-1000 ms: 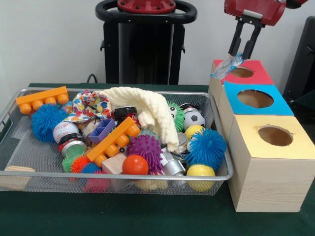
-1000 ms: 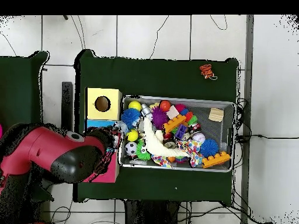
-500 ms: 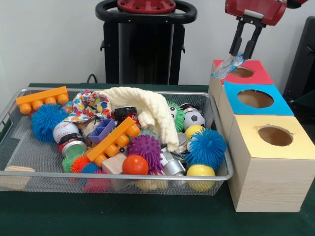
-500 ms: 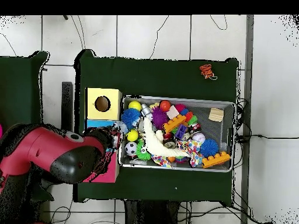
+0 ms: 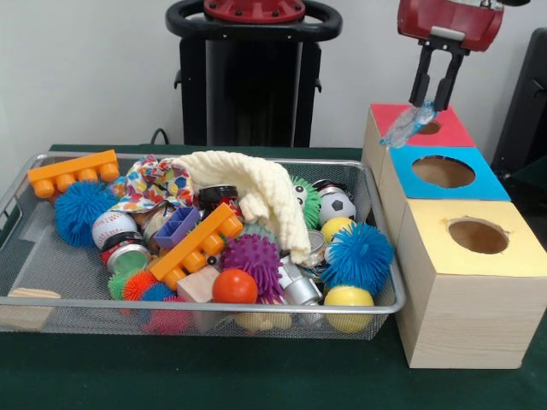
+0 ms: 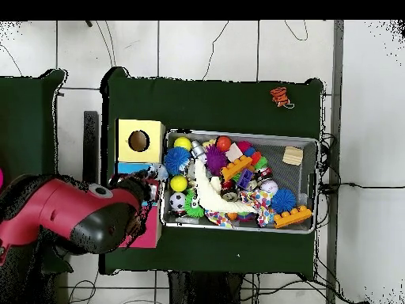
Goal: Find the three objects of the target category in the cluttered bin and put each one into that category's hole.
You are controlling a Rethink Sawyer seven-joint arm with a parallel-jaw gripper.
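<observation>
While my pincer (image 5: 433, 104) hangs above the red box (image 5: 444, 134), its two black fingers (image 5: 420, 79) stand close together, pinched on the top of a crumpled bluish plastic wrapper (image 5: 405, 125). The wrapper dangles down and to one side, over the red box's near edge beside its round hole (image 5: 428, 127). In front of that box sit the blue box (image 5: 470, 182) and the yellow box (image 5: 497, 245), each with a round hole on top. Beside the boxes stands the wire-mesh bin (image 5: 17, 198), crowded with spiky balls, orange toy bricks (image 5: 195, 245), a cream cloth (image 5: 256, 190), a soccer ball (image 5: 338, 205) and a baseball (image 5: 113, 226).
</observation>
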